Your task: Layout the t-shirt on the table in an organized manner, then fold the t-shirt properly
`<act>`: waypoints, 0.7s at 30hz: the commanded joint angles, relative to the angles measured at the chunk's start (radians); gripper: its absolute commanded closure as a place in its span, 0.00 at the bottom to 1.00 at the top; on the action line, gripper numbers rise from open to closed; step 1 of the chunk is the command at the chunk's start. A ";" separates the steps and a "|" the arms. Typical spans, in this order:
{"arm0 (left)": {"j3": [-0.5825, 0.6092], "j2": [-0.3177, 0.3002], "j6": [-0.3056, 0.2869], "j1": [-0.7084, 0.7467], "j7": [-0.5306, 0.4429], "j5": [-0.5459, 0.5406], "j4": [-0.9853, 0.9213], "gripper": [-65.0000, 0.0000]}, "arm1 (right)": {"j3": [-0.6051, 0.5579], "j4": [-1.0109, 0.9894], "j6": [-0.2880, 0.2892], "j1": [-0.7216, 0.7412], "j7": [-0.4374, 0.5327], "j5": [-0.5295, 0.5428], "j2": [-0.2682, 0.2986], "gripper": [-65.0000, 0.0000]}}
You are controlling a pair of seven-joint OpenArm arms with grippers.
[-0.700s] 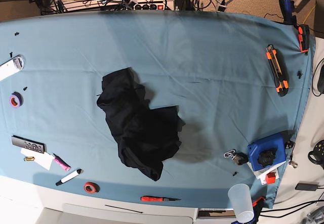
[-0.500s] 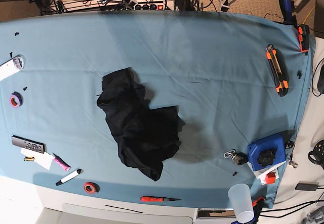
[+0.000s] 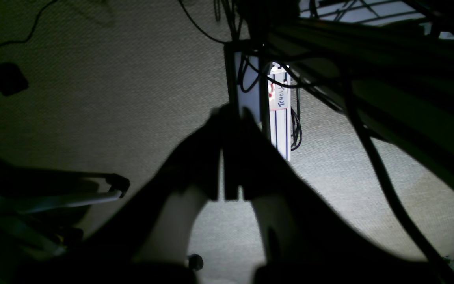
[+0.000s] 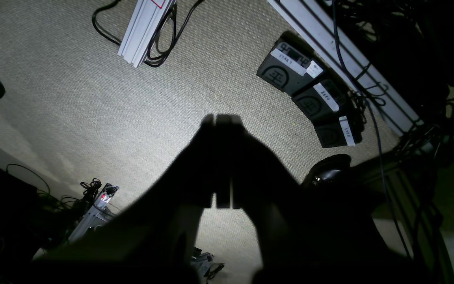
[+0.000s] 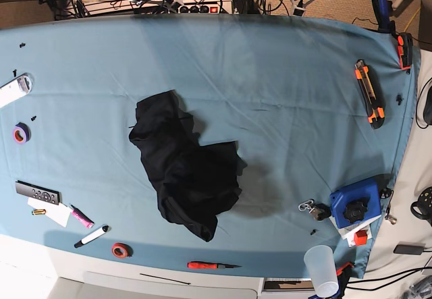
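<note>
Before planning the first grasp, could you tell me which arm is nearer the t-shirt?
Probably right: the t-shirt lies left of centre in the base view, the right arm's side. Both arms show there at the top edge; the right fingers and left fingers both hang shut over carpet.
</note>
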 commanded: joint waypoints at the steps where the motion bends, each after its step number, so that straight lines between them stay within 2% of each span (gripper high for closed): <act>1: 0.001 -0.003 -0.003 0.003 -0.010 -0.003 0.005 1.00 | -0.001 0.007 0.007 0.000 0.004 0.008 0.009 1.00; 7: 0.001 -0.003 -0.003 0.006 -0.009 -0.003 0.005 1.00 | -0.001 0.007 0.007 0.000 0.000 0.008 0.009 1.00; 12: 0.001 -0.003 -0.003 0.058 -0.009 -0.003 0.047 1.00 | -0.001 0.018 0.006 -0.008 -0.042 0.009 0.024 1.00; 16: 0.001 -0.018 -0.012 0.151 -0.009 -0.010 0.153 1.00 | 0.000 0.137 0.006 -0.071 -0.058 0.034 0.086 1.00; 21: 0.001 -0.062 -0.030 0.279 0.003 -0.140 0.319 1.00 | 0.002 0.349 0.006 -0.196 -0.135 0.169 0.194 1.00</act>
